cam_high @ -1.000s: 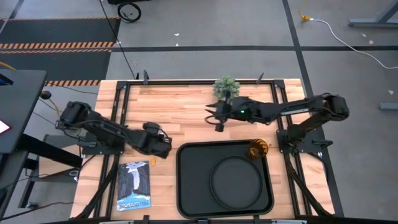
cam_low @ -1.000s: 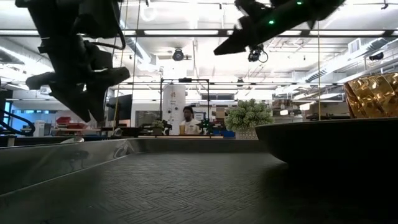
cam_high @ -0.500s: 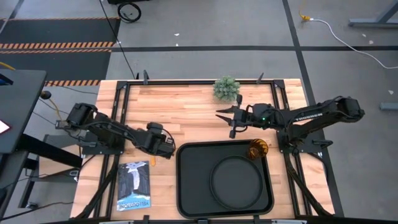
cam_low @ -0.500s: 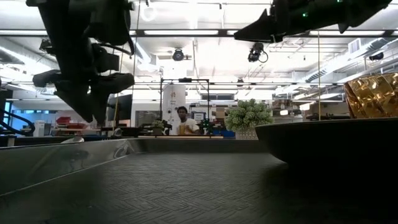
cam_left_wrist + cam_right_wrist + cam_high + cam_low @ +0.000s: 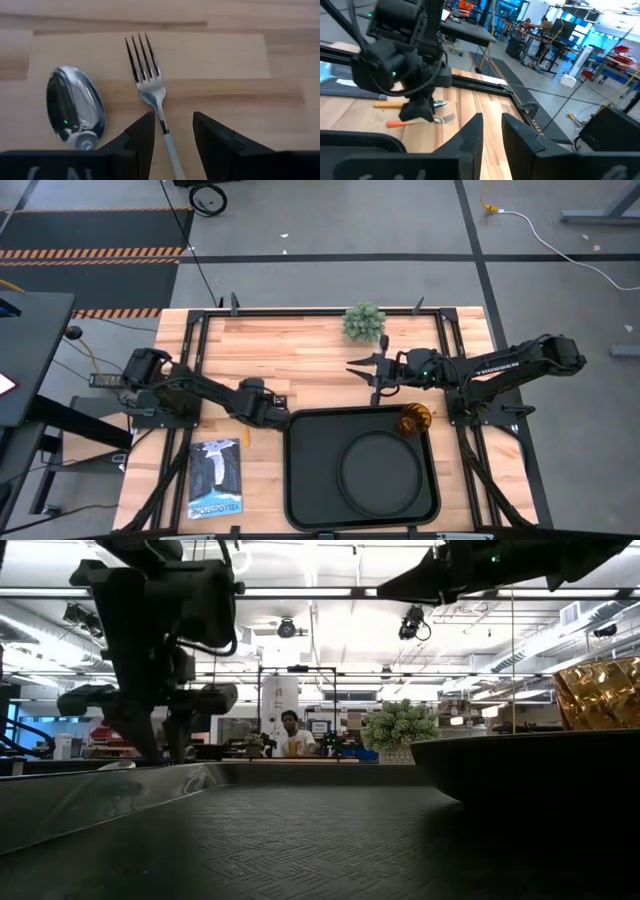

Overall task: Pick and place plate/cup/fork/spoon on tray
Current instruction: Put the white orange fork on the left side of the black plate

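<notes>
The fork (image 5: pixel 147 75) and the spoon (image 5: pixel 75 107) lie side by side on the wooden table, left of the tray (image 5: pixel 300 480). My left gripper (image 5: pixel 172 135) is open and low over them. Its fingers stand on either side of the fork's neck, and I see no touch. The right wrist view shows it above the fork (image 5: pixel 442 119) and its orange handle (image 5: pixel 400 123). The black plate (image 5: pixel 380 470) and the amber cup (image 5: pixel 413 420) rest on the tray. My right gripper (image 5: pixel 365 375) is open and empty, raised beyond the tray's far edge.
A small green potted plant (image 5: pixel 364 322) stands at the table's far edge, near my right gripper. A printed booklet (image 5: pixel 215 478) lies on the table left of the tray. People show in the room beyond the table (image 5: pixel 290 735).
My left gripper has gone down toward the table and a little toward the tray, ending low over the fork. My right gripper has drawn back from beside the plant toward the table's right edge, then kept still.
</notes>
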Robot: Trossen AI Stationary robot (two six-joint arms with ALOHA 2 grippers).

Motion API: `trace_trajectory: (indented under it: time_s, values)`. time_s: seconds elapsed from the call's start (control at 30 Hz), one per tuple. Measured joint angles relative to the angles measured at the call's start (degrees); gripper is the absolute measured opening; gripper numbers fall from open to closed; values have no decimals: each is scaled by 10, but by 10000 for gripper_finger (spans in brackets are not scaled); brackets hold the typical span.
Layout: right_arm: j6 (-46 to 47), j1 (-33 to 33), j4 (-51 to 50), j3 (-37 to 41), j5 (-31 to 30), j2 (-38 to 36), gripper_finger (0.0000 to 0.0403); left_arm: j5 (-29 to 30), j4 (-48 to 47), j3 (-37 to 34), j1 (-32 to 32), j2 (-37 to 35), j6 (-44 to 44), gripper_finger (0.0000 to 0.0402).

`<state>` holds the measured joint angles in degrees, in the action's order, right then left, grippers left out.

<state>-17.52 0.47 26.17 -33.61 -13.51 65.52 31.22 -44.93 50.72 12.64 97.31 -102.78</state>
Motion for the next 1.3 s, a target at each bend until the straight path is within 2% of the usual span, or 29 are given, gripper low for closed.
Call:
trace_trajectory:
  time_s: [0.4, 0.97, 1.3]
  values:
    - [4, 0, 4, 0, 15, 0, 77, -28, 11, 2, 1, 44, -16, 137]
    - [4, 0, 4, 0, 17, 0, 77, -34, 19, 1, 1, 46, -16, 41]
    - [4, 0, 4, 0, 17, 0, 77, -32, 14, 9, 4, 47, -16, 25]
